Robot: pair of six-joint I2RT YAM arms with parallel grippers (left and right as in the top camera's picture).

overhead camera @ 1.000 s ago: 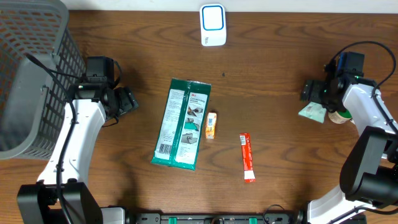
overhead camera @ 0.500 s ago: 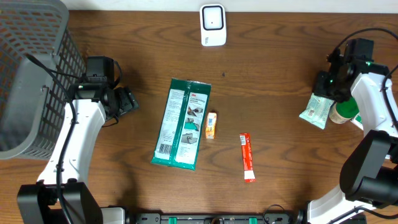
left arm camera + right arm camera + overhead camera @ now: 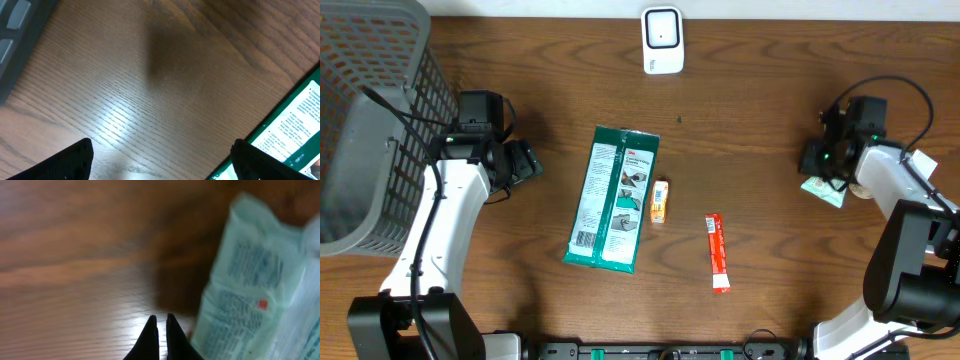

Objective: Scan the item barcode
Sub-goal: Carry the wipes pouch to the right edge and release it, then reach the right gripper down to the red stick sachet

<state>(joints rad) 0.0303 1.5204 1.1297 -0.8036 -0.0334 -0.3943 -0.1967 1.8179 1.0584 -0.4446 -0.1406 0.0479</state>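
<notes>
Since half a second ago the right gripper [image 3: 819,160] has swung back left from the table's [image 3: 770,100] right edge, and the left arm has not moved. The right gripper now hangs over the upper left corner of the pale packet [image 3: 823,189], which lies close to where it was, at the right side of the table and well apart from the scanner [image 3: 662,40] at top centre.

From the right wrist the view is blurred, yet the two dark fingertips [image 3: 152,326] stand pressed together with nothing between them. The packet [image 3: 250,290] lies just to their right on the wood; whether it touches them I cannot tell.

The left gripper [image 3: 527,163] sits near the basket [image 3: 370,120] with its jaws wide, one tip in each lower corner of its own view, bare wood between them. The edge of the green pack [image 3: 295,130] shows at its right.

Mid-table lie the green pack [image 3: 612,198], a small orange box [image 3: 660,201] just beside its right edge, and a red tube [image 3: 718,252] lower right, apart from both.
</notes>
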